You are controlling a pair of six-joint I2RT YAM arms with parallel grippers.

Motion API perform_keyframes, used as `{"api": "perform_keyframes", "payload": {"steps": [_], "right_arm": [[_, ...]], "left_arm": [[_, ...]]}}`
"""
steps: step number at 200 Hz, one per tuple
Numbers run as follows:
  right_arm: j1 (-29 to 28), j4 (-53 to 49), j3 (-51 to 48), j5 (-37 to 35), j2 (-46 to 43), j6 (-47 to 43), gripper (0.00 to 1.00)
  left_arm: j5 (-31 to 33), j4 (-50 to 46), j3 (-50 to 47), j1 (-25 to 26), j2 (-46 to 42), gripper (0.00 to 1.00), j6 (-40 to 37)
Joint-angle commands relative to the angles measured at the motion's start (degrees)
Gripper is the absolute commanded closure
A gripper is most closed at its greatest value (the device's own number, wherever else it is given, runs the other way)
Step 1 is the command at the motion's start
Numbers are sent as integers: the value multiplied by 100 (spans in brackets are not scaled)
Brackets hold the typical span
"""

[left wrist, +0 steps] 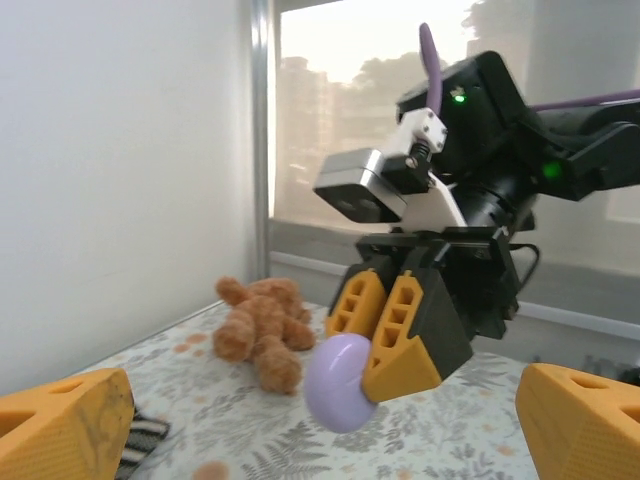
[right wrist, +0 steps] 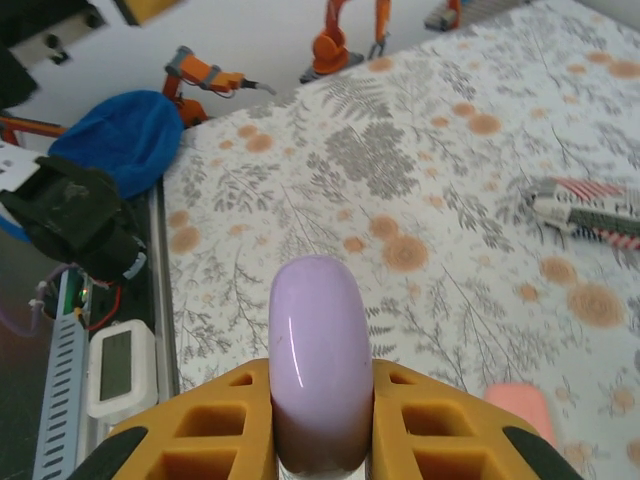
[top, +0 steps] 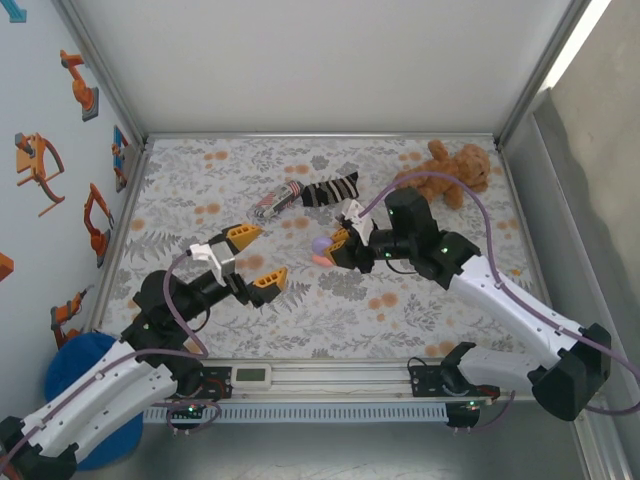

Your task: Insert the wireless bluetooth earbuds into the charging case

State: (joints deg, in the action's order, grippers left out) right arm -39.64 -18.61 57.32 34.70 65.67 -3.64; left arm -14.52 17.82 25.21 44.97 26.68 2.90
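Right gripper (top: 338, 244) is clamped on a pale purple charging case (right wrist: 315, 360). Its orange fingers (right wrist: 200, 435) press the two broad faces, so the case stands on edge, lifted clear of the table (top: 420, 310) near the middle of the floral surface. The hold appears meant to take the case from the other arm, and the left wrist view shows its rounded end pointing that way. No open lid or seam can be made out, so I cannot tell whether the case is ready to receive anything. Left gripper (top: 256, 260) stands just left of the case, jaws spread to their widest and holding nothing. It is aimed at the case with a gap between the two, and I judge it to have just handed the case over and to be drawing back. A salmon-pink piece (top: 322, 259) lies on the table just beneath the near side of the held case. It may be one of the earbuds, but it is too small and blurred to tell from a second case. On clearances, a teddy bear (top: 445, 172) sits at the far right, with a striped sock (top: 330, 190) and a wrapped packet (top: 275, 203) on the far side of the grippers, near but apart from them. The stretch between the grippers and the near rail (top: 330, 375) is open, and both side walls are well apart. The tight spot is between the two grippers themselves, and any lowering of the case risks landing on the pink piece
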Motion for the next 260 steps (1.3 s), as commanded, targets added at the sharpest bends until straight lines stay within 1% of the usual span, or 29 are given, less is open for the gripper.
{"api": "perform_keyframes", "payload": {"steps": [1,27,71,107,172,260], "right_arm": [[235,186,-255,-126,45,576,80],[441,331,-664,-39,226,867,80],[659,667,-1236,307,785,1370,80],[713,781,-1434,463,1270,1683,81],[709,710,-1469,545,1901,1725,81],[716,749,-1378,727,2664,1687,80]], "left_arm": [[919,-793,60,-10,-166,4,-120],[1308,-1080,-1,-6,-206,4,52],[1597,-866,-286,-5,-79,4,376],[1577,-841,-281,-6,110,4,430],[1437,-817,-271,-2,345,4,572],[1492,-974,-259,-4,185,4,554]]}}
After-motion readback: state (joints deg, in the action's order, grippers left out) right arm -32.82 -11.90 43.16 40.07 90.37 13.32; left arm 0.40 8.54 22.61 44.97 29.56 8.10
